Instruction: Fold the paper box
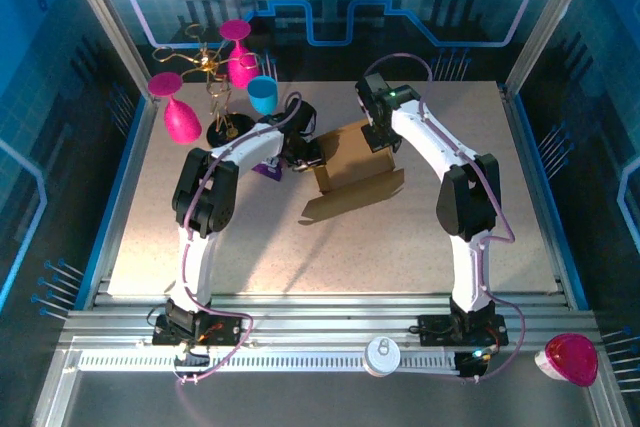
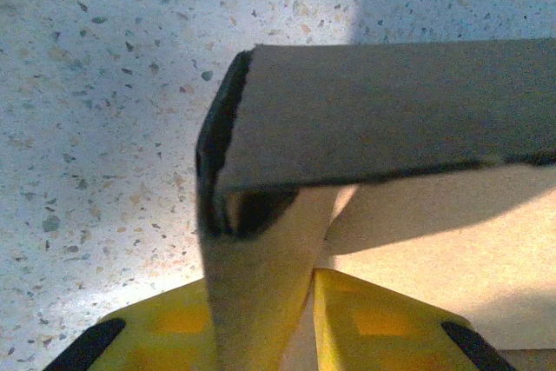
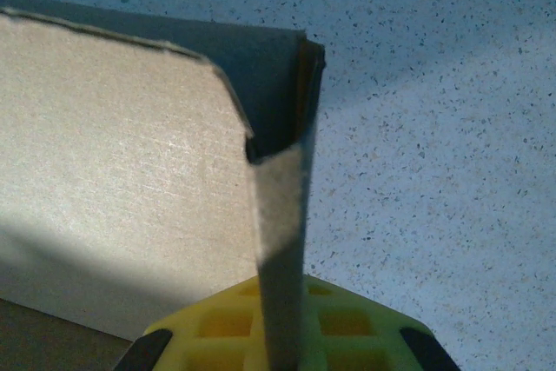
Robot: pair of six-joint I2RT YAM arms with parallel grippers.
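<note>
The paper box [image 1: 350, 172] lies mid-worktop [image 1: 400, 247]; I see one flap clamped in the right gripper [image 3: 282, 327] and another inside the left gripper [image 2: 261, 327], though I cannot tell whether that one is clamped or loose.

Left of centre in the top view, the left arm [image 1: 232, 154] covers part of a purple packet [image 1: 267, 170]. The paper box [image 2: 391, 119] runs off the left wrist view's right edge.

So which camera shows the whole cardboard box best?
The top camera: it shows almost the whole cardboard box lying on the table. The left wrist camera shows just one folded corner up close, and the right wrist camera just one upright flap.
</note>
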